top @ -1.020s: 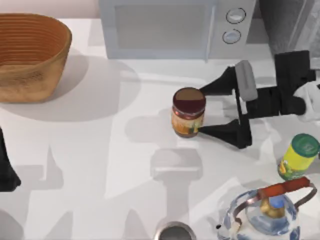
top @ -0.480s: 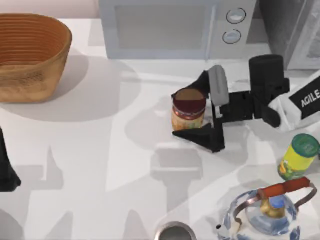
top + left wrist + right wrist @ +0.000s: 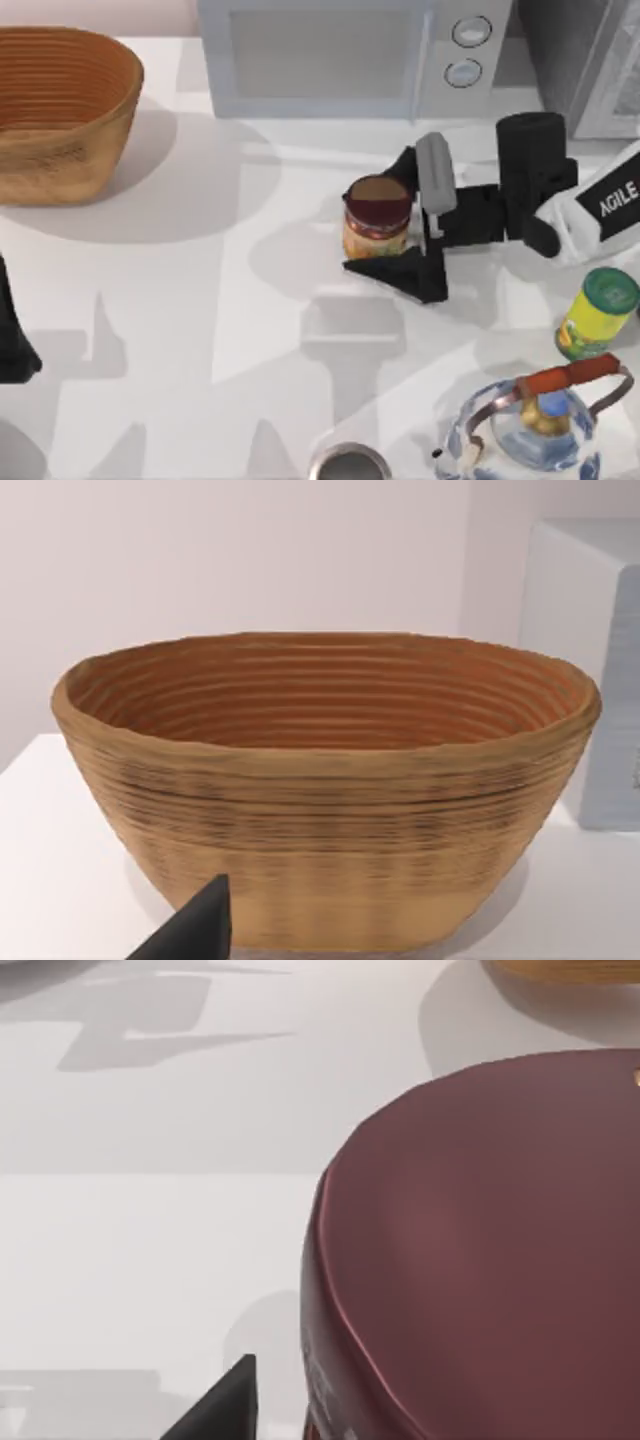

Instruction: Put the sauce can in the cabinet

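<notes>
My right gripper (image 3: 385,220) sits mid-table, a bit toward the right side, w/ the can (image 3: 377,221) between its fingers. One finger (image 3: 392,273) lies along the can's near side, touching or nearly so; the other is tucked behind the can's far side. Jaws look closed in on the can, but I can't tell if they're actually pinching it, so grip state unknown. Can stands upright on the table (image 3: 200,300). In the right wrist view the can's maroon top (image 3: 480,1250) is very close, w/ one dark fingertip (image 3: 222,1405) beside it.

Behind the gripper, at the table's far edge, is the microwave (image 3: 340,55), knobs on its right. The cabinet (image 3: 580,50) is in the far right corner, well apart from the can. Near the right edge stands a yellow can w/ green lid (image 3: 597,312), and just nearer than it, by the near right corner, a ceramic kettle (image 3: 535,425) w/ red handle. A round metal rim (image 3: 348,463) shows at the near edge.

Basket (image 3: 62,110) sits in the far left corner. My left arm (image 3: 12,335) is parked at the left edge; its wrist view faces the basket (image 3: 325,790), w/ one fingertip (image 3: 195,930) in view, can't tell its jaw state.
</notes>
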{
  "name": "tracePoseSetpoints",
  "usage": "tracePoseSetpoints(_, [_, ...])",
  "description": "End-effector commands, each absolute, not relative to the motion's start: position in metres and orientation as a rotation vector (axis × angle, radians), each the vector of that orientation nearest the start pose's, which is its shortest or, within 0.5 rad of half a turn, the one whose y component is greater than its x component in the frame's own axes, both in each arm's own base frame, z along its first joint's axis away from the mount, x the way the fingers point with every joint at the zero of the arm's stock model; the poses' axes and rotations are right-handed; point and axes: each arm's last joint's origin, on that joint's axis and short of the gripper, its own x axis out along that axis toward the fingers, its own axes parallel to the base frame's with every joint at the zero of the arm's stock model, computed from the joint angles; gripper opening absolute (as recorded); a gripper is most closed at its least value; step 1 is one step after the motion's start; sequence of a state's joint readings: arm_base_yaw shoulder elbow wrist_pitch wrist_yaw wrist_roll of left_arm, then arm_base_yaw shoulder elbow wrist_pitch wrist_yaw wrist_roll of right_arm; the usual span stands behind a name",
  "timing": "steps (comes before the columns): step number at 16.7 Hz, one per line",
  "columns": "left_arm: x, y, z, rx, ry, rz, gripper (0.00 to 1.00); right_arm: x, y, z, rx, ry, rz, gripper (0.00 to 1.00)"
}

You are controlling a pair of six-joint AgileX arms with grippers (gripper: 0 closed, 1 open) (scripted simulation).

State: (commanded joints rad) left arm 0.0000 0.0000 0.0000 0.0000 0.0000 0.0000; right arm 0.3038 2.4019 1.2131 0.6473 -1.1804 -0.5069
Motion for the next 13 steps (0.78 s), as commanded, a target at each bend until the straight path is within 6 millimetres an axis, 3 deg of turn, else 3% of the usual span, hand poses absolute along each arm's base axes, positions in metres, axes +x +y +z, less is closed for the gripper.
tracePoseSetpoints(10, [0.1057,-0.0012,0.16,0.0,0.0,0.0,1.0,0.4052,0.1611,0.031,-0.156,0.157,1.555,0.02])
tracePoseSetpoints(13, [0.1057,-0.0012,0.16,0.0,0.0,0.0,1.0,0.4052,0.1611,0.031,-0.156,0.157,1.555,0.0])
